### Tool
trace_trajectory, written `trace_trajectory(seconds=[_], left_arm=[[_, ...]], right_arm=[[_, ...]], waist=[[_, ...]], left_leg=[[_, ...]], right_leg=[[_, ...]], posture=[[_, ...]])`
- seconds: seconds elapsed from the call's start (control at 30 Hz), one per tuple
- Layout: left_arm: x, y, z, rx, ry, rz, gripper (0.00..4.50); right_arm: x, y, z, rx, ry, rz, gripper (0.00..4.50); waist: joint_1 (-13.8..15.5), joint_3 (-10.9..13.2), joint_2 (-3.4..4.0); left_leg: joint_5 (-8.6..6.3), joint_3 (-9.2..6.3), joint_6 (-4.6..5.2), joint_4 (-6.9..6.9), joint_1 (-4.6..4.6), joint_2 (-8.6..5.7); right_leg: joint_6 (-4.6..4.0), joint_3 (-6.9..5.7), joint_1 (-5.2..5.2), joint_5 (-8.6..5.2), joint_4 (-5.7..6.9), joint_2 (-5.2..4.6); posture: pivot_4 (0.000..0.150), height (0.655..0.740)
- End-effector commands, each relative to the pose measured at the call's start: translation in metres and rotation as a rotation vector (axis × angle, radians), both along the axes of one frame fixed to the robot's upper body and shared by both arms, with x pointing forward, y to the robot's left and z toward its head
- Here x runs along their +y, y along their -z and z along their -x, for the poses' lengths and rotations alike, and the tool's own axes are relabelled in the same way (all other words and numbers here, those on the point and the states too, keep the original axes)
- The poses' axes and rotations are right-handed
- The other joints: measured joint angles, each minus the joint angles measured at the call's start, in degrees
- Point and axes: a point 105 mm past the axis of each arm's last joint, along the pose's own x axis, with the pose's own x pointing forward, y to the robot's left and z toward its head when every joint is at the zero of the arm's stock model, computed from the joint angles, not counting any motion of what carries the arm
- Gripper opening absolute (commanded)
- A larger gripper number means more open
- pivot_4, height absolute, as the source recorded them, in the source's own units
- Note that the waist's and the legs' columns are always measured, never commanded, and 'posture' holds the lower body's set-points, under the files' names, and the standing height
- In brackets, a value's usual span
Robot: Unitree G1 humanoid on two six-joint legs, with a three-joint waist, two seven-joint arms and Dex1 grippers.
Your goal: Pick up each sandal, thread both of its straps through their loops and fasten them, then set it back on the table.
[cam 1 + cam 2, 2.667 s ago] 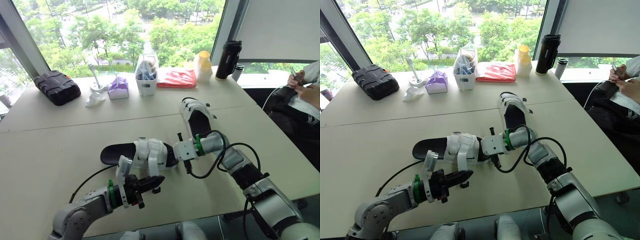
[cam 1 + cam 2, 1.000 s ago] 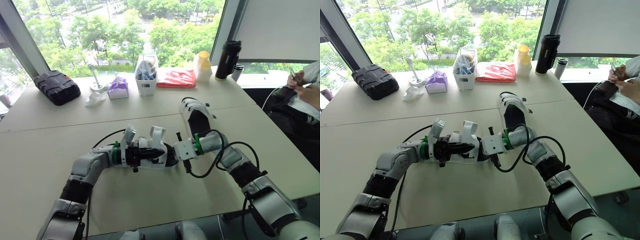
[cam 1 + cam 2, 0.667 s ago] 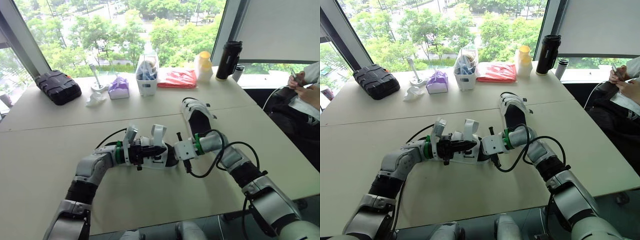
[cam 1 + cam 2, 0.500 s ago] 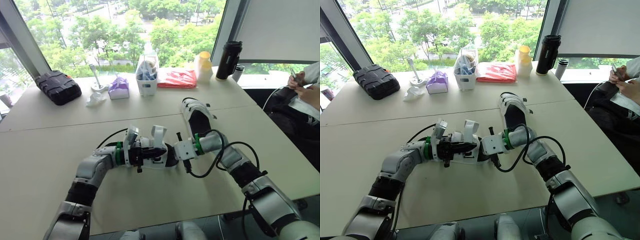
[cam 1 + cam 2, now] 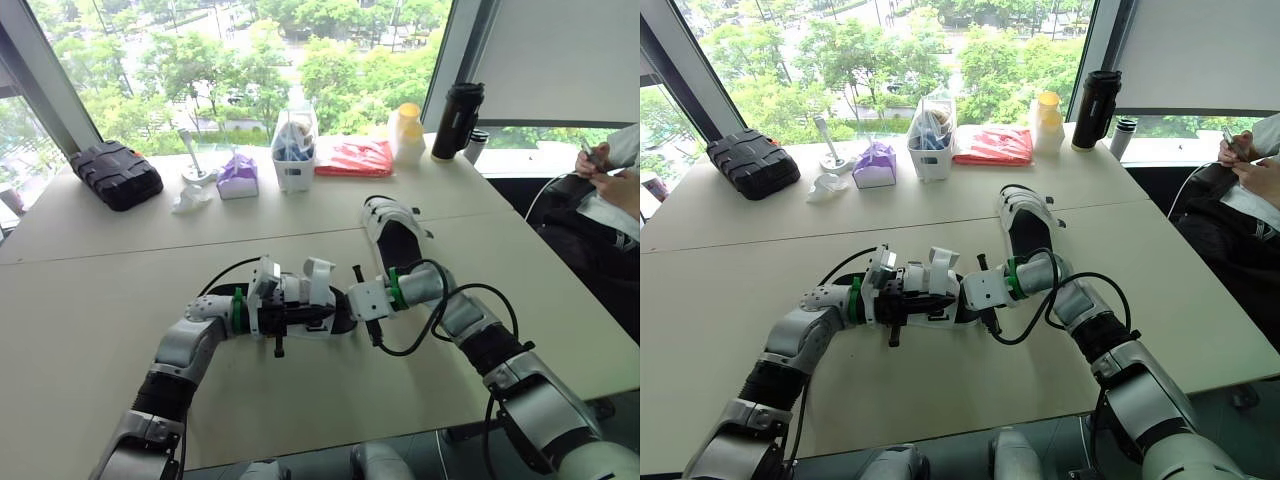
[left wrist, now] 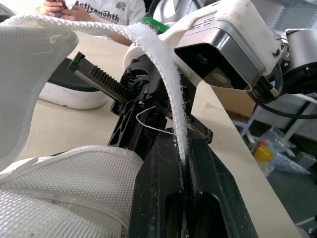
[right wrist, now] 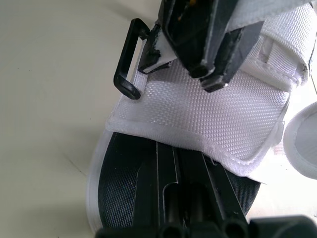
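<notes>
Left wrist view puts the left gripper at the near sandal, its two black fingers pinched on a thin white strap. The strap arches up and away from the pinch, with a loose thread hanging off its edge. White mesh of the upper bulges just beside the fingers.

From the head camera, this sandal lies on the table near the middle, between the two arms, with one white strap end standing upright. The right gripper meets the sandal from the opposite end. Its fingers look pressed together and lie along the black footbed (whether they bear down on it I cannot tell). In the right wrist view, a black rectangular loop sticks out from the edge of the white upper, close to the left gripper's fingertips, and nothing passes through it.

The second sandal rests flat on the table just beyond the right forearm, with its white straps lying across the top.

Along the far edge by the window stand several things:
- a black ribbed case
- a purple tissue box
- a white basket
- a red packet
- a yellow-capped bottle
- a black flask

A person sits at the far right, hands together.
</notes>
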Motion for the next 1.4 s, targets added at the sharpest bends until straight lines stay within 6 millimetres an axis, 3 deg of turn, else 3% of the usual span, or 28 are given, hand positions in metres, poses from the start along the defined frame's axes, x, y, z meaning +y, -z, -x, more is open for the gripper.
trace_trajectory(seconds=[0.03,0.07,0.27,0.67,0.97,1.4], left_arm=[[-0.009,0.018,0.009,0.063,0.039,-0.040,0.64],[-0.009,0.018,0.008,0.066,0.037,-0.039,0.93],[-0.004,0.010,-0.003,0.038,-0.034,-0.012,3.82],[0.025,-0.038,-0.015,0.162,-0.075,0.120,3.82],[0.042,-0.047,-0.006,0.186,-0.061,0.069,3.82],[0.019,-0.042,-0.015,0.156,-0.014,0.007,3.82]], right_arm=[[0.003,0.020,0.006,0.039,-0.016,0.068,0.00],[0.003,0.020,0.006,0.038,-0.017,0.069,0.00],[0.003,0.019,0.005,0.036,-0.016,0.067,0.00],[0.004,0.019,0.003,0.029,-0.015,0.065,0.00],[0.005,0.019,0.001,0.020,-0.016,0.063,0.00],[0.004,0.019,0.001,0.016,-0.012,0.063,0.00]], waist=[[0.0,0.0,0.00],[0.0,0.0,0.00],[0.0,0.0,0.00],[-0.2,0.0,-0.02],[-0.4,0.1,-0.02],[-0.5,0.1,-0.02]], left_leg=[[0.00,0.00,0.00,0.00,0.00,0.00],[0.00,0.00,0.00,0.00,0.00,0.00],[0.00,-0.01,0.00,-0.01,0.00,0.00],[0.00,-0.05,0.01,-0.01,-0.04,0.02],[0.00,-0.06,0.00,-0.06,-0.04,0.04],[0.00,-0.05,0.00,-0.06,-0.04,0.04]], right_leg=[[0.00,0.00,0.00,0.00,0.00,0.00],[0.00,0.00,0.00,0.00,0.00,0.00],[0.00,0.00,0.00,0.00,0.00,0.01],[0.00,-0.03,-0.09,0.02,0.04,0.05],[0.01,-0.02,-0.14,0.02,0.04,0.07],[0.00,-0.02,-0.14,0.02,0.05,0.08]], posture=[[0.150,0.7400],[0.150,0.7400],[0.150,0.7400],[0.150,0.7400],[0.150,0.7400],[0.150,0.7400]])
